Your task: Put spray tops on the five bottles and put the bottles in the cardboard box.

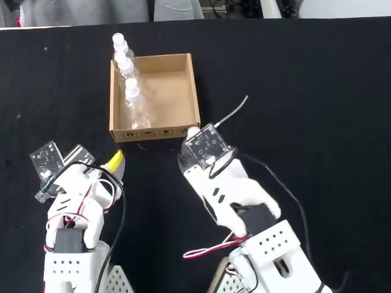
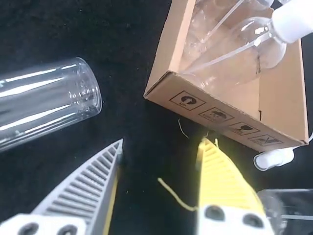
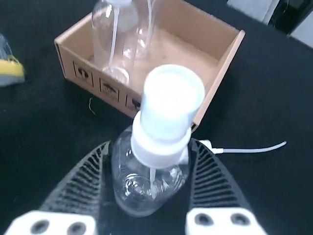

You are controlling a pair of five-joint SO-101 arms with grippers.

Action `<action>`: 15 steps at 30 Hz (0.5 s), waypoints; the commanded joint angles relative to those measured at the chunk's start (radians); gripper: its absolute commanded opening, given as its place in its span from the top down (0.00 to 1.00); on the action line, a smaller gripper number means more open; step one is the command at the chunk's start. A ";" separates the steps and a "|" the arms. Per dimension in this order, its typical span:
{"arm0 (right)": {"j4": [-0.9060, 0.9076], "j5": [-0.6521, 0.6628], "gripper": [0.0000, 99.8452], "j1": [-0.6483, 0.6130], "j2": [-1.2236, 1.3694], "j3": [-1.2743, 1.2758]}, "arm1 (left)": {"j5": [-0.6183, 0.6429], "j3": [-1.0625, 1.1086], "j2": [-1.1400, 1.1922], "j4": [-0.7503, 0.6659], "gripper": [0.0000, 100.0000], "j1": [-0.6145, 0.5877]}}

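Bottle (image 3: 166,112), black table (image 3: 49,122), perhaps cloth (image 1: 177,9) beyond

Bright, even light from above, white glare streaks on the clear bottle (image 2: 44,100), black table (image 1: 317,91) almost shadowless.

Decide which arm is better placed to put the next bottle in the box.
Right. The right gripper is shut on a capped bottle close to the box; the left gripper is open and empty.
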 commanded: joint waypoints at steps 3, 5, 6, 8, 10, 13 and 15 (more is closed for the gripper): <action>0.100 -0.005 0.91 0.026 -0.019 -0.219 | -0.011 -0.013 -0.012 0.000 0.78 -0.012; 0.109 -0.005 0.91 0.026 -0.019 -0.265 | -0.011 -0.013 -0.012 0.000 0.78 -0.012; 0.109 -0.005 0.91 0.026 -0.018 -0.285 | -0.011 -0.013 -0.012 0.000 0.78 -0.012; 0.109 -0.009 0.91 0.026 0.007 -0.335 | -0.011 -0.013 -0.012 0.000 0.78 -0.012; 0.110 -0.009 0.91 0.026 0.056 -0.390 | -0.011 -0.013 -0.012 0.000 0.78 -0.012; 0.110 -0.009 0.91 0.026 0.157 -0.476 | -0.011 -0.013 -0.012 0.000 0.77 -0.012; 0.106 -0.009 0.91 0.026 0.223 -0.530 | -0.011 -0.013 -0.012 0.000 0.77 -0.012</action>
